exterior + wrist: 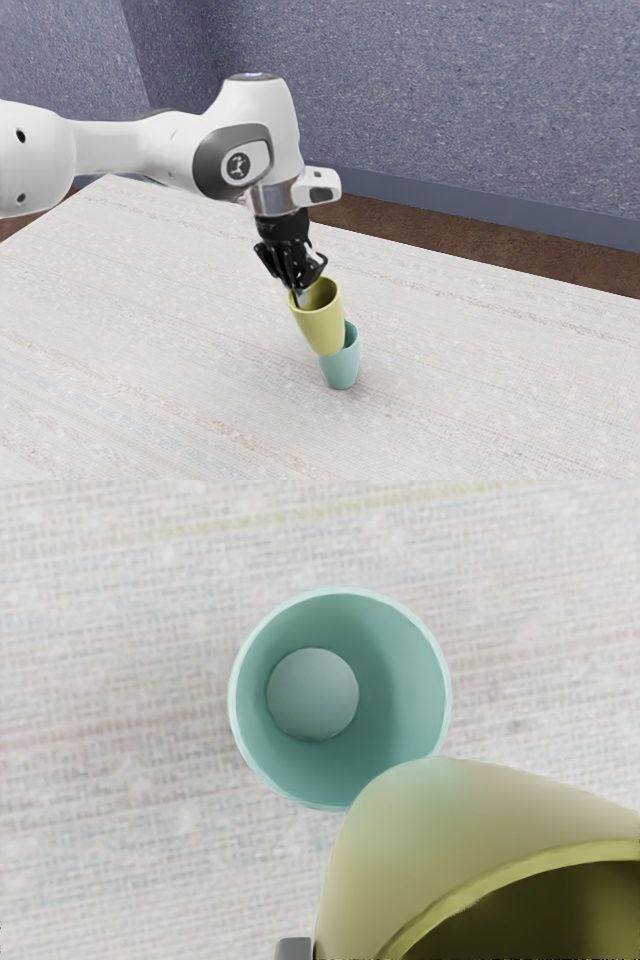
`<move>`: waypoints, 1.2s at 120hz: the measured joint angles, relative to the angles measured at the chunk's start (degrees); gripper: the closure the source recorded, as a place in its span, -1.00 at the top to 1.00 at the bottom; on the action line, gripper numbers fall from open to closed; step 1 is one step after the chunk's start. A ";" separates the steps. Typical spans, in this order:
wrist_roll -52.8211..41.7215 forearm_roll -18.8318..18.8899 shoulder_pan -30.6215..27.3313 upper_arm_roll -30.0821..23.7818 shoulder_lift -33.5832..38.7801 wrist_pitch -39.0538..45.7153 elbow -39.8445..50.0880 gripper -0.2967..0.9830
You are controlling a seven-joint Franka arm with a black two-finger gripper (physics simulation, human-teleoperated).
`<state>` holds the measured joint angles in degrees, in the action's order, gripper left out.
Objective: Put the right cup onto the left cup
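The yellow cup (321, 328) hung in the gripper (297, 292), clear of the table (180, 330) and above the teal cup (341, 373). It was tilted, its open mouth up by the fingers and its base slanting down toward the exterior view's right. The fingers were closed on the wall of the yellow cup near its rim, pinching it from two sides. In the exterior view, the lower end of the yellow cup covered part of the teal cup's mouth; whether the two touched could not be told.

In the wrist view, the base end of the yellow cup overlapped one edge of the teal cup's rim, leaving most of that opening uncovered. The yellow cup was thus off-centre over the teal cup, and its outer wall had a faint greenish tint near the base. The teal cup stood upright on the table with its mouth up, its round inner bottom and smooth inner wall in sight.

The table had a whitish, woven-looking top with faint reddish, yellowish and bluish streaks. The white arm (145, 148) reached in from the exterior view's left, bending down to the black gripper. Beyond the table lay a brown floor (500, 243), a blue-grey baseboard (480, 207) and a speckled blue-grey wall (430, 90).
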<state>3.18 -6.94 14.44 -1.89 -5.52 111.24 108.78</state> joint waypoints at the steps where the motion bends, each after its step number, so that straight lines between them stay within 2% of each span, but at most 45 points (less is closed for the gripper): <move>1: 0.01 0.00 -0.02 0.01 -0.23 -0.14 -0.35 -0.69; 24: 0.06 0.91 -0.42 0.04 -5.57 -3.25 -7.89 -0.69; 55: -0.50 1.35 -1.78 0.86 -9.24 -5.05 -10.44 -0.69; 144: -1.65 0.66 -1.26 1.56 -11.82 -4.88 -12.87 -0.69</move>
<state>1.53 -6.28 13.18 -0.32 -17.34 106.36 95.91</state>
